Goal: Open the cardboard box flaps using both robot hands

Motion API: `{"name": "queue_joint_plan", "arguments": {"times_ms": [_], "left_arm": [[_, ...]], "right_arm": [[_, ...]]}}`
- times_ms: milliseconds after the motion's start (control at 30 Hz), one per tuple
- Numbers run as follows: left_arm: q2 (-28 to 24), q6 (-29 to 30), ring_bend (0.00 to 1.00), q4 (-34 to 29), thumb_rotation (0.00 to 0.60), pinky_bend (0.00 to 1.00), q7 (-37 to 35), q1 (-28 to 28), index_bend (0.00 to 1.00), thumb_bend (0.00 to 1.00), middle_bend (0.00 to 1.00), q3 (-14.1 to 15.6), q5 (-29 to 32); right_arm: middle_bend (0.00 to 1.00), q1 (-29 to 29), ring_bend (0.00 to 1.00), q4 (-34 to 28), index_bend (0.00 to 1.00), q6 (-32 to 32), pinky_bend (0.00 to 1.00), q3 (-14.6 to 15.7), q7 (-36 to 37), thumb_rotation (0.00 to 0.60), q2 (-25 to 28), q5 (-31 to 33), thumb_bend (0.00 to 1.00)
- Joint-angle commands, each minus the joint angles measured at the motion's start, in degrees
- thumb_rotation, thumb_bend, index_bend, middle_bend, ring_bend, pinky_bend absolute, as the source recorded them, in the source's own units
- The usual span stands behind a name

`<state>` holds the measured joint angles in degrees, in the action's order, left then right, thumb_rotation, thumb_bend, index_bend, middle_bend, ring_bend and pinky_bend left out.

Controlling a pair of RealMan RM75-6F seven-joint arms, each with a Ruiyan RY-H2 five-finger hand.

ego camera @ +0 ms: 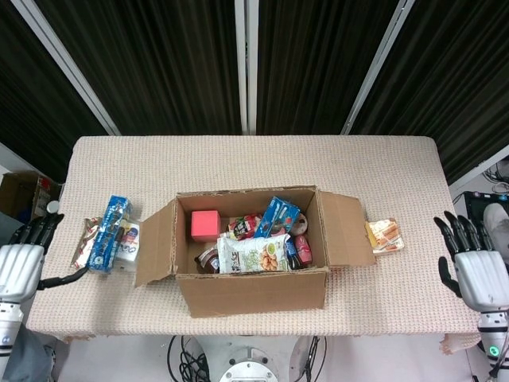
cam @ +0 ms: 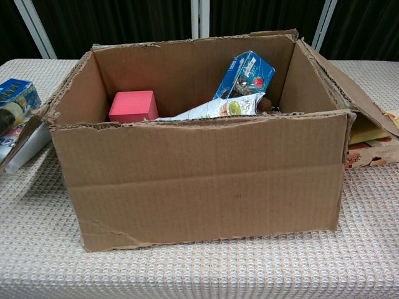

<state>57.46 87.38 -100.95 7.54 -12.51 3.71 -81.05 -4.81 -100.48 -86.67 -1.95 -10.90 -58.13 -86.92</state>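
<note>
Left hand [ego camera: 20, 267], right hand [ego camera: 475, 269] spread, empty, beyond table [ego camera: 238, 159] ends; cardboard box [ego camera: 250, 274] flaps splayed outward.

Brown cardboard box [ego camera: 254, 290] sits mid-table, upright, both side flaps folded outward (edges torn), groceries inside.
</note>
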Motion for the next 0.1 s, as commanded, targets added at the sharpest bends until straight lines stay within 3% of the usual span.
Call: {"name": "queue_joint_plan", "arguments": {"times_ms": [33,100], "left_arm": [[3.02,3.37,0.09,3.00,0.159,0.18,-0.55,3.60,0.06,0.00,0.07,1.17,-1.62],[3.95,4.31,0.09,4.46,0.154,0.18,-1.20,4.47,0.05,0.00,0.07,1.02,-2.34]], "right_arm": [[0.00,3.22,0.00,4.30,0.00,-2.66,0.00,1.71,-2.28,0.600,-4.53,1.41,0.53],[0.00,3.59,0.00,5.27,0.00,-2.83,0.00,1.62,-2.15,0.600,-5.31,1.79,0.53]]}}
